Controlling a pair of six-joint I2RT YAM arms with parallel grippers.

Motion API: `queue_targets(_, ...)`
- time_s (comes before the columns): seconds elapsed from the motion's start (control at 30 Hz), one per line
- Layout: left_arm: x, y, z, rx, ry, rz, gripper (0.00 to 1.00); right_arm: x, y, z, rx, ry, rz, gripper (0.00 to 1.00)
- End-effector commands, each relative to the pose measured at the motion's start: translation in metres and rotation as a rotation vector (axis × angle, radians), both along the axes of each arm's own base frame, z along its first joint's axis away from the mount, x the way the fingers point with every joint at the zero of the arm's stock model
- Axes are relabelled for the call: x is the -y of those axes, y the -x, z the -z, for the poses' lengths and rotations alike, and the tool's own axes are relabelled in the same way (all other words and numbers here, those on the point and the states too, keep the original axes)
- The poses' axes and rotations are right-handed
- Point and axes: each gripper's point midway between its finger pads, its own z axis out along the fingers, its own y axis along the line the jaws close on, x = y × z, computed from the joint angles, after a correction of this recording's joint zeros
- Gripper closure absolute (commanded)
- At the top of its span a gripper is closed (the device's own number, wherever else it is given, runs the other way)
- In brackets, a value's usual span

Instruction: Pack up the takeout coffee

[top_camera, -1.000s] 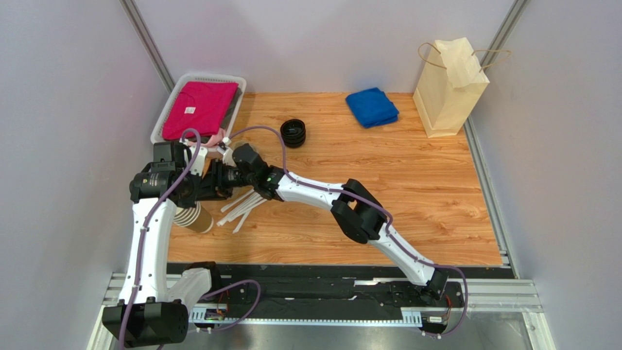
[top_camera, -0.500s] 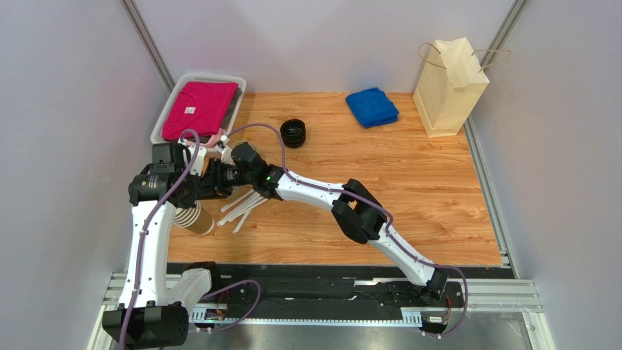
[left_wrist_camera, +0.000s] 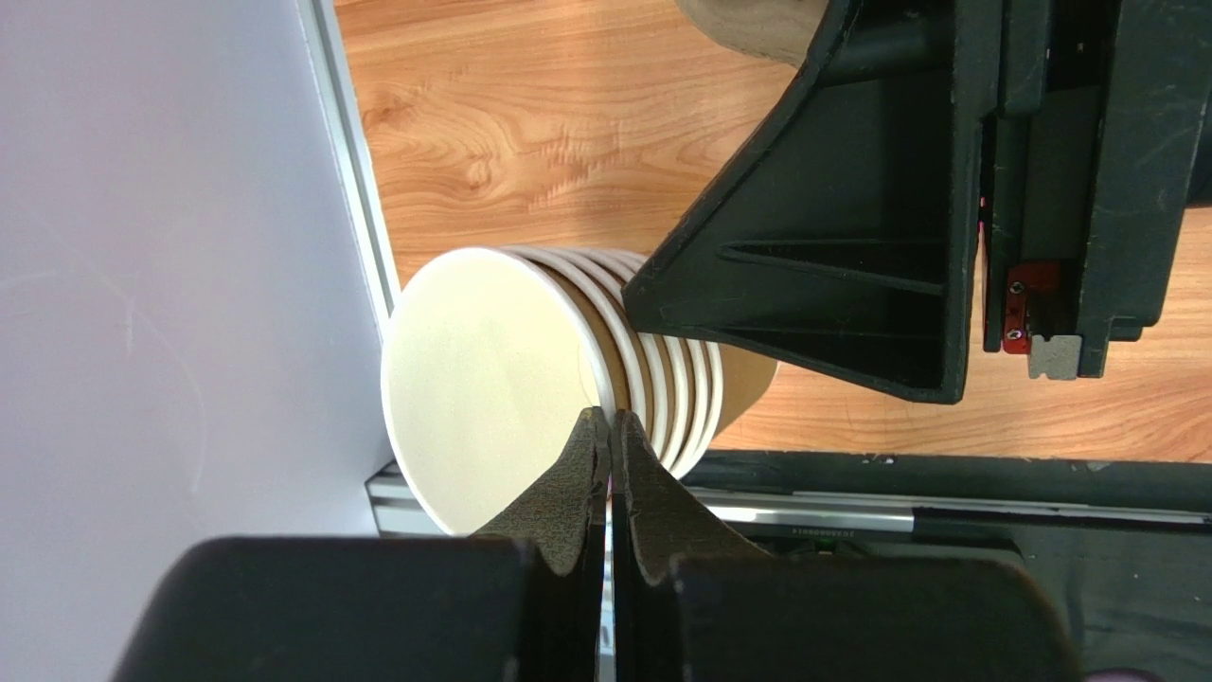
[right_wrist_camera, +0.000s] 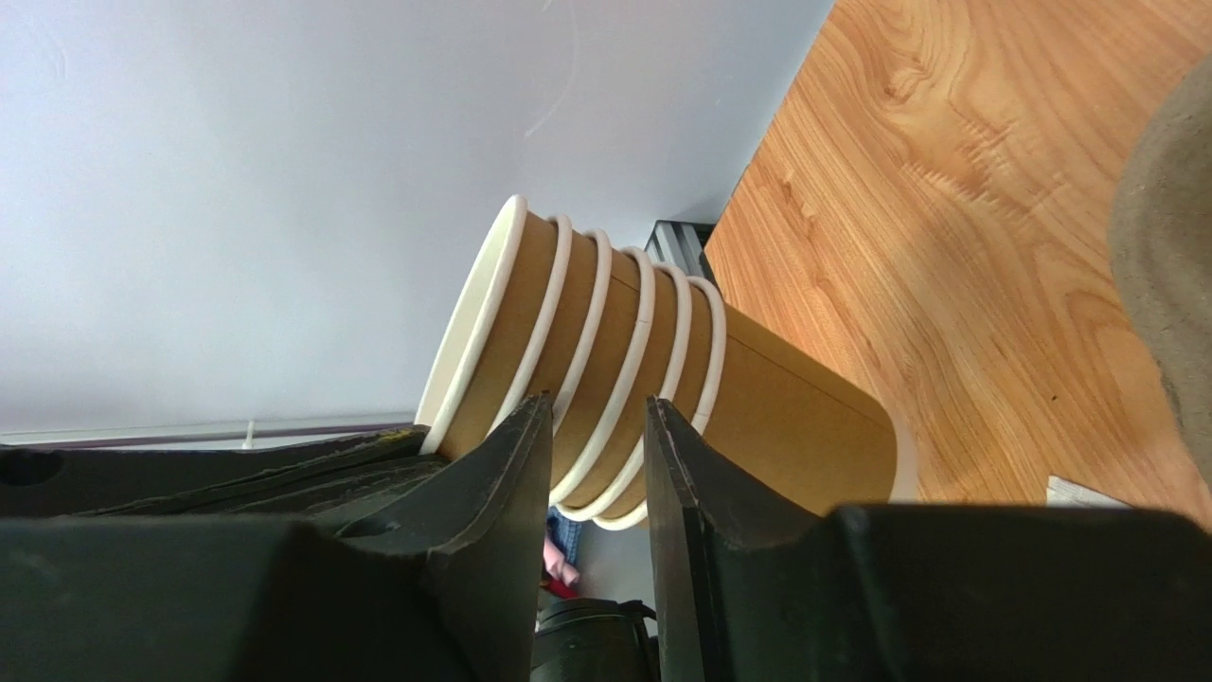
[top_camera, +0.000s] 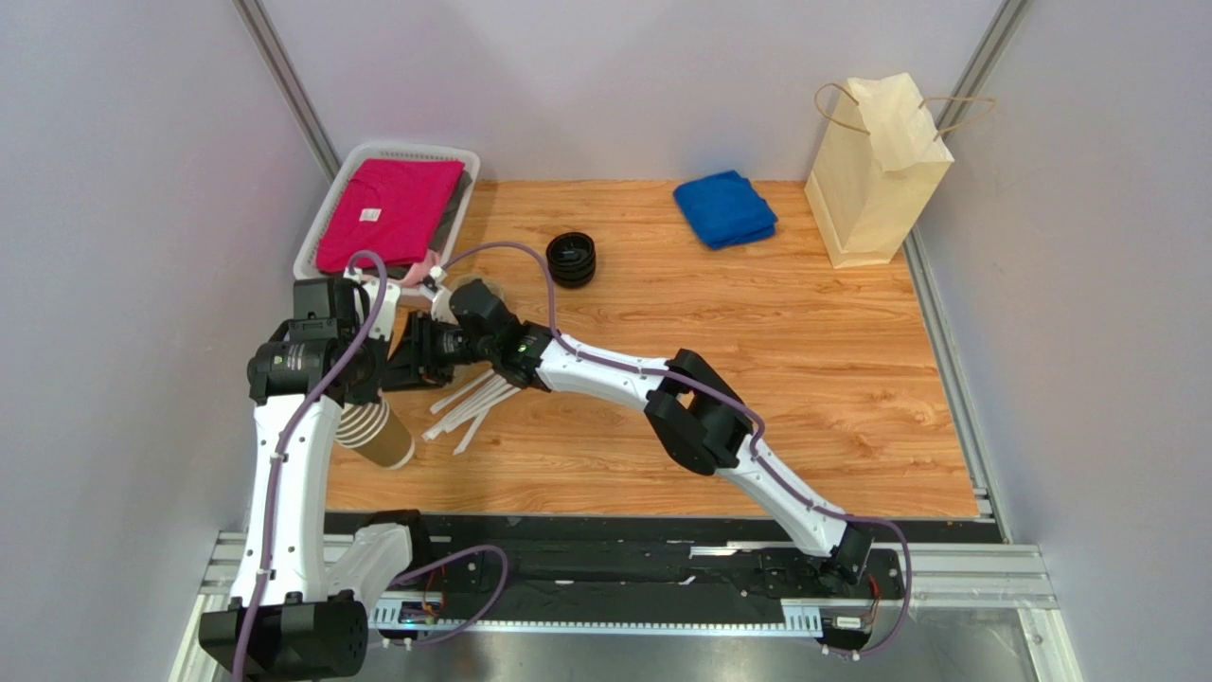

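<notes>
No lidded takeout coffee shows in any view. A stack of lidless tan paper cups point(top_camera: 373, 434), white inside, is held tilted above the table's left edge. It also shows in the left wrist view point(left_wrist_camera: 484, 398) and the right wrist view point(right_wrist_camera: 768, 419). My left gripper point(left_wrist_camera: 609, 417) is shut on the rim of the outermost cup, one finger inside it and one outside. In the top view it point(top_camera: 364, 392) hangs just above the stack. My right gripper point(right_wrist_camera: 598, 405) is a little open with nothing between its jaws, just in front of the stack's rims. In the top view it point(top_camera: 416, 355) is close beside the left gripper.
A pile of black lids point(top_camera: 575, 257) sits at the back middle. A blue cloth point(top_camera: 726, 208) and a standing paper bag point(top_camera: 878, 171) are at the back right. A white basket point(top_camera: 330, 213) with a pink cloth is at the back left. White sticks point(top_camera: 477, 401) lie under the right arm.
The left arm and the cup stack have shifted slightly left and toward the near edge. The right gripper has stayed close beside them.
</notes>
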Motion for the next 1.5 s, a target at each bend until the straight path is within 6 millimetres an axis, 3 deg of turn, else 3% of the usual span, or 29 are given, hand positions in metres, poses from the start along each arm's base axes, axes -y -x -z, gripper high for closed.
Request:
queue_targets(0.0, -0.001, -0.014, -0.028, 0.129, -0.010, -0.010, 1.00, -0.005, 0.005, 0.014, 0.022, 0.019, -0.009, 0.67)
queue_targets(0.33, -0.009, -0.014, -0.027, 0.137, -0.056, -0.019, 1.00, -0.004, 0.003, -0.005, 0.081, -0.023, -0.023, 0.62)
queue_targets(0.63, -0.003, -0.011, -0.050, 0.156, -0.032, 0.010, 1.00, 0.005, -0.001, -0.028, 0.150, -0.055, -0.031, 0.52)
queue_targets(0.83, 0.013, 0.004, -0.032, 0.078, 0.044, 0.052, 1.00, 0.024, -0.015, -0.041, 0.194, -0.047, -0.019, 0.48)
queue_targets(0.9, 0.016, 0.006, -0.026, 0.064, 0.058, 0.062, 1.00, 0.030, -0.012, -0.034, 0.190, -0.029, -0.038, 0.46)
queue_targets(0.97, 0.017, 0.012, -0.022, 0.049, 0.066, 0.062, 1.00, 0.037, -0.011, -0.042, 0.216, -0.032, -0.043, 0.46)
queue_targets(1.0, 0.017, 0.012, -0.022, 0.048, 0.065, 0.064, 1.00, 0.040, -0.008, -0.033, 0.213, -0.013, -0.050, 0.46)
queue_targets(1.1, 0.018, 0.019, -0.024, 0.044, 0.065, 0.066, 1.00, 0.047, -0.007, -0.039, 0.242, -0.007, -0.060, 0.45)
queue_targets(1.3, 0.019, 0.030, -0.034, 0.048, 0.068, 0.060, 1.00, 0.056, -0.009, -0.055, 0.281, -0.021, -0.069, 0.44)
queue_targets(1.47, 0.013, 0.026, -0.060, 0.100, 0.033, 0.052, 1.00, 0.065, -0.008, -0.069, 0.333, -0.021, -0.076, 0.43)
